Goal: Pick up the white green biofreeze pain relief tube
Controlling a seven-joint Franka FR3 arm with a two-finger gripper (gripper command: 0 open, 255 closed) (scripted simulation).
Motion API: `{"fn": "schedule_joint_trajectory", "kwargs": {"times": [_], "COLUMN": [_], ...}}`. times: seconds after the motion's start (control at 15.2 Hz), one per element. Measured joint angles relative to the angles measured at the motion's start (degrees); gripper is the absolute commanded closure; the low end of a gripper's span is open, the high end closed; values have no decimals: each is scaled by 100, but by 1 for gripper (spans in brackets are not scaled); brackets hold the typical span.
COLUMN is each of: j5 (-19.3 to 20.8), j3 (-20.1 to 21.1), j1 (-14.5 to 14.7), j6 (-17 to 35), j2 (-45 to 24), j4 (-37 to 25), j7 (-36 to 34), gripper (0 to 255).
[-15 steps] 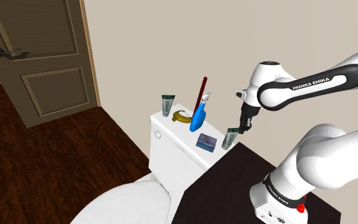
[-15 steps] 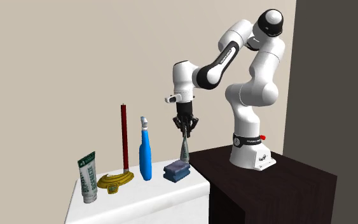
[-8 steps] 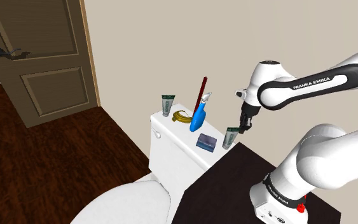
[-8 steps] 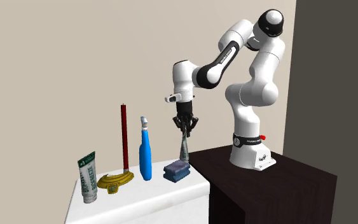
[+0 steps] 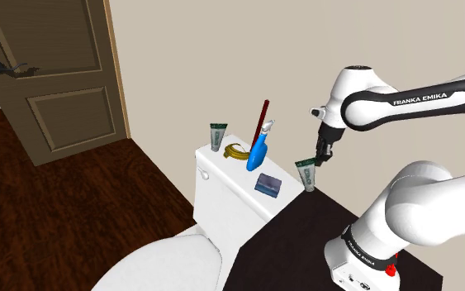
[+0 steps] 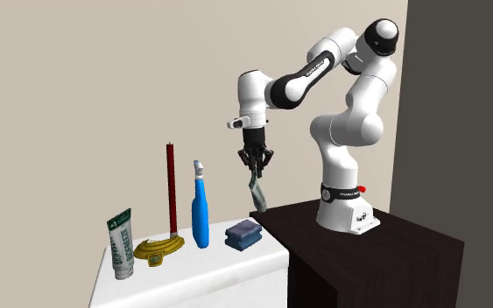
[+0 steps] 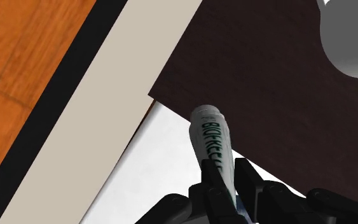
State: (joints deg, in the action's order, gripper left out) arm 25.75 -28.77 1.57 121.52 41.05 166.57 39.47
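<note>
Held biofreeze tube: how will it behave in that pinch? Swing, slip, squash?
Likely to pivot: the gripper clasps the tube near one end, and it hangs tilted. Probably light, being small beside the spray bottle. Its round body may roll if laid down.

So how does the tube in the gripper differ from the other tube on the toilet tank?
The held tube hangs tilted from the gripper, clasped at its upper end; the other tube stands upright on the tank, untouched. The held tube is over the tank's end by the dark stand; the other tube is at the far end, beside the yellow candle holder. Both are white with green print.
</note>
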Motion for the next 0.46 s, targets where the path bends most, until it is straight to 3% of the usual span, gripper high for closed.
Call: {"fn": "schedule_joint_trajectory", "kwargs": {"times": [0.46], "j5": [-194], "j3": [217], "j1": [27], "j6": [-694], "j2": [408], "j4": [-291], "j7": [38], "gripper": [255]}}
